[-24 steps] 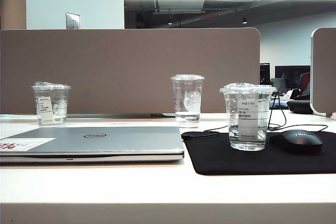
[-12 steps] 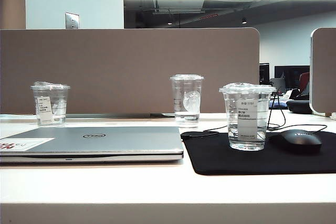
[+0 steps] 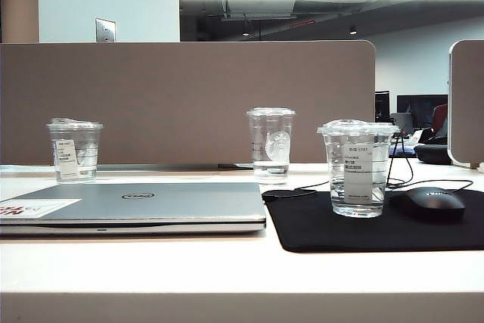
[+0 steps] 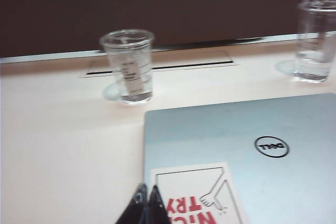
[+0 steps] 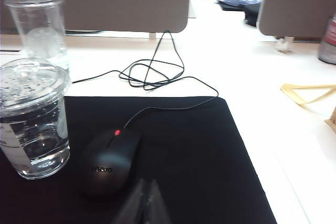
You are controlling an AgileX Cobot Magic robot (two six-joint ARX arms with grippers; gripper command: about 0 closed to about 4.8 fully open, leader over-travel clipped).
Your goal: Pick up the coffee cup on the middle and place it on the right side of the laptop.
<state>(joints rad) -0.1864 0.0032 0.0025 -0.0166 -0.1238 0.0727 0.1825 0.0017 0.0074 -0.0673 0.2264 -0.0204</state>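
Observation:
The coffee cup (image 3: 357, 168), short and clear with a domed lid and a white rectangular label, stands upright on the black mouse pad (image 3: 318, 228), just right of the closed silver laptop (image 3: 151, 203). In the right wrist view the coffee cup (image 5: 32, 119) is beside the mouse, and my right gripper (image 5: 147, 188) hovers over the pad, shut and empty, a short way from both. My left gripper (image 4: 147, 195) is shut with nothing in it, over the laptop (image 4: 252, 129) edge by its white-and-red sticker (image 4: 197, 192). Neither gripper shows in the exterior view.
A taller clear cup (image 3: 270, 141) stands behind the laptop's right end. A short cup with a wrinkly lid (image 3: 74, 149) stands at the far left. A black mouse (image 3: 432, 203) with a looped cable (image 5: 152, 74) lies on the pad. A grey partition (image 3: 189, 100) closes the back.

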